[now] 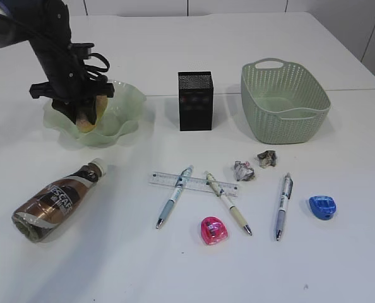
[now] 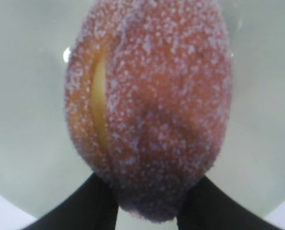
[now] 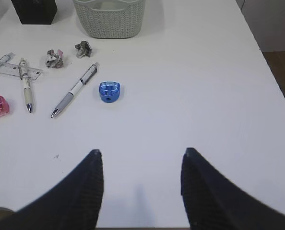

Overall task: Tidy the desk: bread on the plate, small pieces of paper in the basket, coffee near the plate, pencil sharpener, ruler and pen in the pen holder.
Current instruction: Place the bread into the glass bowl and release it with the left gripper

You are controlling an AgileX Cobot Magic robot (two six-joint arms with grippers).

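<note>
The bread (image 2: 149, 108), a sugar-dusted oval bun with a pale slit down one side, hangs over the hollow of the plate (image 1: 127, 101), pinched at its lower end between the two dark fingers of the left gripper (image 1: 86, 113). In the left wrist view the pale green dish fills the whole background behind it, so the bun seems well inside the wavy rim; whether it already touches the bottom I cannot tell.

To finish this step well, the gripper should ease down until the bun rests on the dish, then open gently and lift straight up, so the soft crust is not dragged and the light plate is not tipped or pushed across the worktop (image 1: 339, 265). The bun looks squashy, so squeezing harder is best avoided.

The right gripper (image 3: 141, 189) hovers with its jaws spread and nothing between them, above bare worktop near the blue sharpener (image 3: 109, 91). The coffee (image 1: 56, 201) lies on its side, apart from the plate.
</note>
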